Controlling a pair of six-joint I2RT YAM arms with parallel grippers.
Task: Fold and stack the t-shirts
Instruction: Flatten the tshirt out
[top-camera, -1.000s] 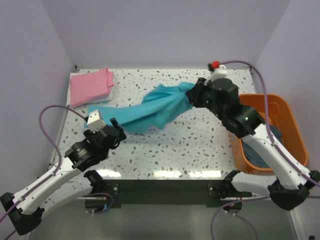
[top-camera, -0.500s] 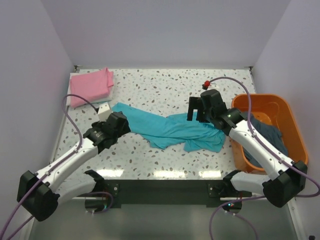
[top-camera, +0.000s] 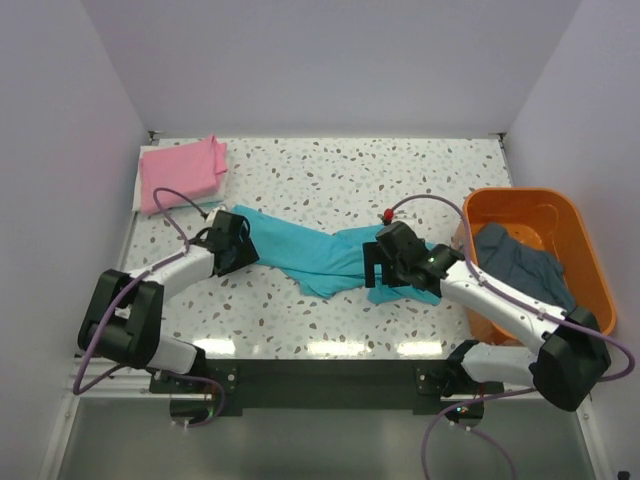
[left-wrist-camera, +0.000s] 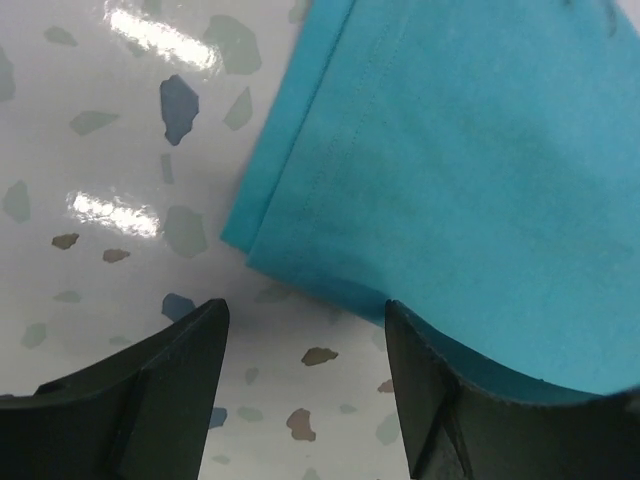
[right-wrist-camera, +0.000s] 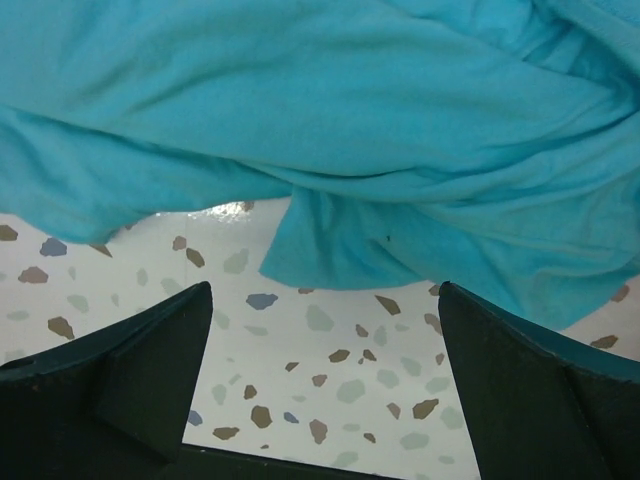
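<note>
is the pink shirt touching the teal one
Apart. The top view shows a strip of bare table between the pink shirt in the far left corner and the near end of the teal shirt.

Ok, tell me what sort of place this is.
Probably a robot test cell: plain walls box in a speckled table, and a left arm and right arm are bolted at its near edge.

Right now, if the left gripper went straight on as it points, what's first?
Most likely the turquoise t-shirt: its hemmed corner lies just ahead of the left gripper, in line with the open jaws' gap. Pointing steeply down, it could touch the speckled table first; depth is unclear.
</note>
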